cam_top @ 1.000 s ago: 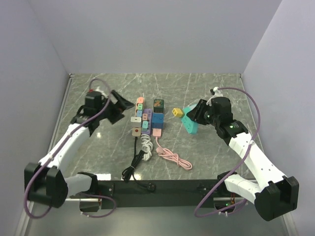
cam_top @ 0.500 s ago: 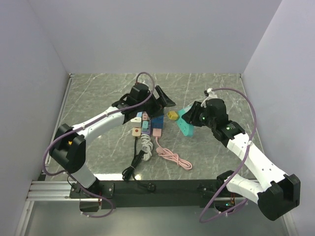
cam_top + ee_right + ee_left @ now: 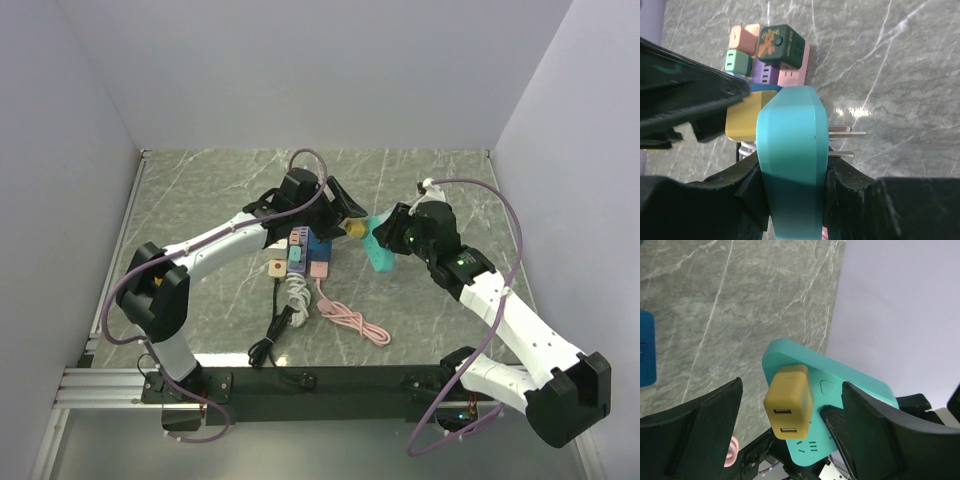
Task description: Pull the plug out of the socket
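Left claw: spread apart, 1 finger each side of the yellow plug, no contact.
Right claw: clamped on the teal socket, above the surface.
Plug: seated in the socket's face.
Risk: closing off-centre, I'd pinch the socket's edge. Tugging askew could wrench the socket out of my right grip.
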`<state>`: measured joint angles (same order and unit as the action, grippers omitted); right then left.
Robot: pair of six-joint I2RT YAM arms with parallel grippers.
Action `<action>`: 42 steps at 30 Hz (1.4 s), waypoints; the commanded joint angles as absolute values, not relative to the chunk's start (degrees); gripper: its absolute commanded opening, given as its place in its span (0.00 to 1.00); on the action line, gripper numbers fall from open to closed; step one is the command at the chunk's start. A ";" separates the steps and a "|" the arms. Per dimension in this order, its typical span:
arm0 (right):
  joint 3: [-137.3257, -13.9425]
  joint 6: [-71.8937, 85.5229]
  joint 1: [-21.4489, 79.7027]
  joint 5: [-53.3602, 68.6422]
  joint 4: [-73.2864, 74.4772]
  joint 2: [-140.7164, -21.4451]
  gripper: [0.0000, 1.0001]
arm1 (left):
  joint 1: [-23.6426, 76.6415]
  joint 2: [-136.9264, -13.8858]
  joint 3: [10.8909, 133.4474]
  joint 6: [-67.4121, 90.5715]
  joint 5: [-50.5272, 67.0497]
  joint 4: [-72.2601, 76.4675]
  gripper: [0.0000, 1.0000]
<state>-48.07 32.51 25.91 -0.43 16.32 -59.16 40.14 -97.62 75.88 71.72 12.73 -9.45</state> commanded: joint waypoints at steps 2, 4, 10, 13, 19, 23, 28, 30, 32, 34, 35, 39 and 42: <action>-50.01 33.40 26.98 -3.07 9.23 -59.06 0.00 | 41.48 -99.58 79.10 73.47 14.24 -8.35 0.83; -50.10 33.14 27.07 -2.38 8.44 -59.33 0.00 | 41.66 -100.28 79.36 73.74 14.15 -8.18 0.82; -50.19 32.87 28.12 -3.60 8.44 -60.20 0.00 | 41.66 -101.25 79.98 74.79 14.85 -6.33 0.60; -50.27 32.43 28.30 -3.08 8.26 -60.90 0.00 | 41.75 -101.77 80.59 74.79 15.20 -6.33 0.48; -50.18 32.96 28.65 -3.33 8.43 -61.96 0.00 | 41.84 -101.78 79.90 74.53 15.91 -5.62 0.06; -51.33 35.15 28.56 -7.81 11.95 -64.07 0.00 | 41.31 -100.11 77.18 73.74 15.82 -5.71 0.01; -52.47 38.40 25.76 -14.93 18.87 -67.93 0.00 | 38.50 -94.49 71.47 72.60 15.82 -4.84 0.00; -52.73 40.60 22.86 -16.43 21.35 -68.90 0.00 | 36.04 -90.64 67.43 72.25 15.56 -4.57 0.00; -52.03 42.00 20.75 -18.10 23.55 -69.00 0.00 | 32.81 -87.73 62.96 71.81 16.26 -3.25 0.00; -51.77 42.10 17.76 -19.51 25.21 -68.73 0.00 | 30.42 -83.95 60.05 71.28 17.39 -3.42 0.00; -51.68 41.58 16.71 -20.12 25.66 -68.56 0.00 | 28.15 -82.80 59.51 70.24 17.66 -4.04 0.00; -53.60 37.19 13.89 -22.93 28.20 -69.60 0.00 | 21.90 -78.41 58.97 66.63 20.91 -6.85 0.00; -55.54 35.07 13.80 -28.11 30.32 -71.72 0.00 | 17.33 -77.87 61.43 62.41 22.24 -12.36 0.00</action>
<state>-55.46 43.27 25.34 10.04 13.34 -69.63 28.21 -83.96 60.20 73.80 25.06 -0.89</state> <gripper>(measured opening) 0.432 0.376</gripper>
